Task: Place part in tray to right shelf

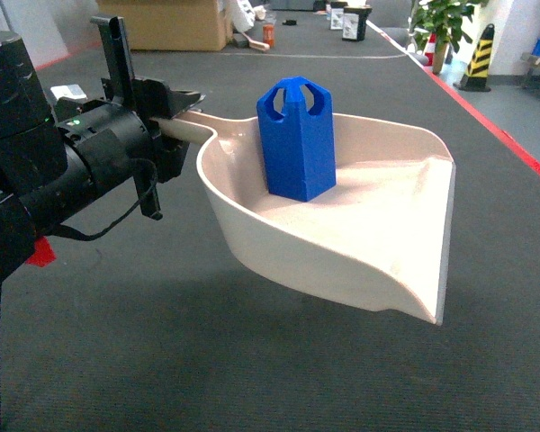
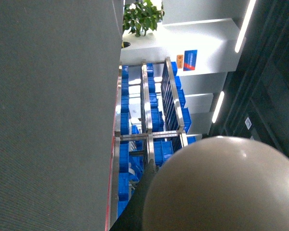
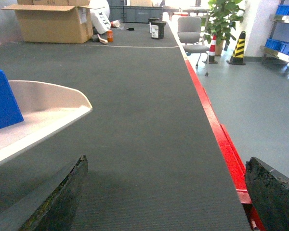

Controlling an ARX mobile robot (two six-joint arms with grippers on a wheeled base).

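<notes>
Inside the tray (image 1: 378, 243), toward its back wall, we find the part (image 1: 296, 138) standing upright on the tray floor, handle cut-outs uppermost. We note the part clear of the wide front lip, which points to the lower right of the head view, and nearer the handle end than the lip. The tray is held up over the dark grey carpet (image 1: 252, 360), casting a shadow below it.

At the tray's handle, on the left of the head view, the left gripper (image 1: 173, 121) is pinched onto the flat handle stub; its jaws are pressed against it from both sides. The left wrist view shows only the rounded beige underside of the tray (image 2: 221, 187) close to the lens, with carpet beside it and, well beyond the tray, a steel rack (image 2: 154, 110) filled with blue crates (image 2: 125, 159).

Right of the tray, in the right wrist view, we see the right gripper (image 3: 168, 192) with its jaws spread wide and nothing between them; the tray lip (image 3: 53, 120) and a corner of the part (image 3: 2, 103) lie to its left. A red floor strip (image 3: 216, 130) runs beyond the tray on the right, with a plant (image 3: 224, 19) and striped cone (image 3: 238, 48) far off.
</notes>
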